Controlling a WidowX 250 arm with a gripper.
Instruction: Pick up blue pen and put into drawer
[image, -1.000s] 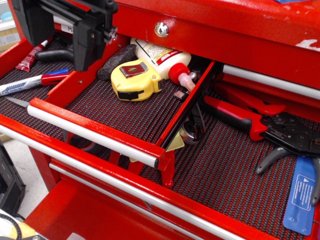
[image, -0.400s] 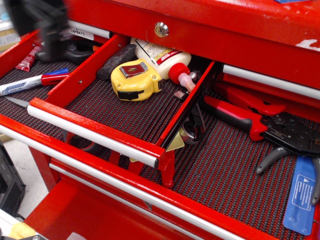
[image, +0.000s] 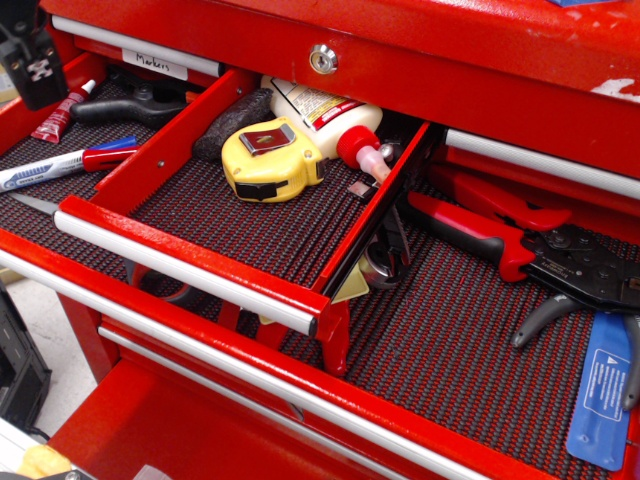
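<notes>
The drawer is glossy red painted metal, its front handle rail a smooth satin aluminium bar. Inside it, a matt ribbed liner of dark rubbery weave covers the floor. On that liner, the tape measure has a shiny yellow plastic case with a bright metal clip. Left of the drawer, the blue pen shows a smooth white plastic barrel. Right of the drawer, the pliers carry glossy red grips and dull dark steel.
</notes>
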